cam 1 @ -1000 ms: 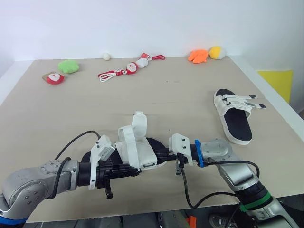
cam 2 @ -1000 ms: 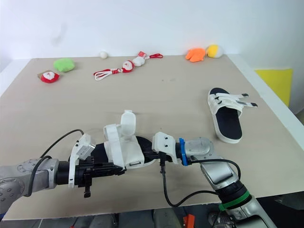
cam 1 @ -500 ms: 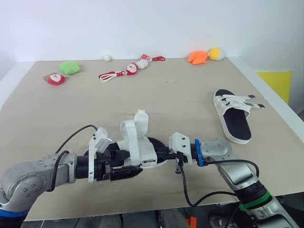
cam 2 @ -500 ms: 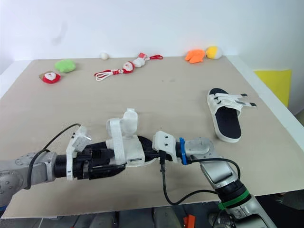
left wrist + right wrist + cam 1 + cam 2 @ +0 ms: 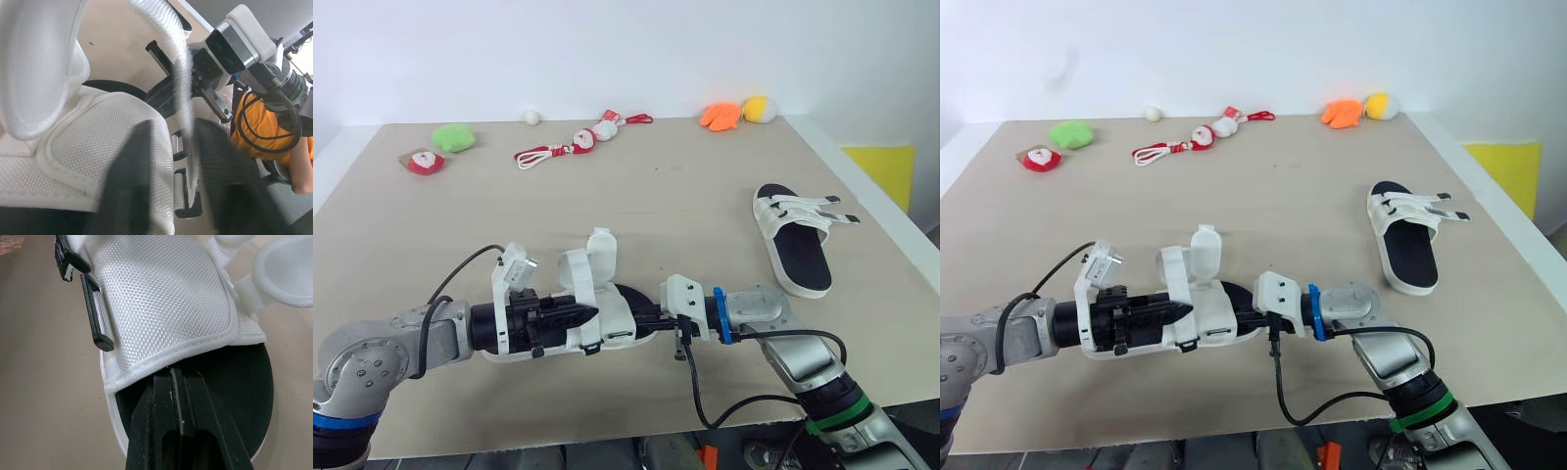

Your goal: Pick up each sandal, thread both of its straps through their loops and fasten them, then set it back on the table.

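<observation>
Lower centre: left gripper (image 5: 587, 313), now raised, spreads around the strap (image 5: 576, 276); right gripper (image 5: 177, 377) stays clamped on the sandal (image 5: 613, 319).

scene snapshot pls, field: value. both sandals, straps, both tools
near sandal: front middle of the table, between both tools
straps: both standing up, unfastened
left tool: at the near sandal's upper, beside the straps
right tool: shut on the near sandal's edge
far sandal: flat on the table, robot's right, untouched
small toys: along the far edge
</observation>
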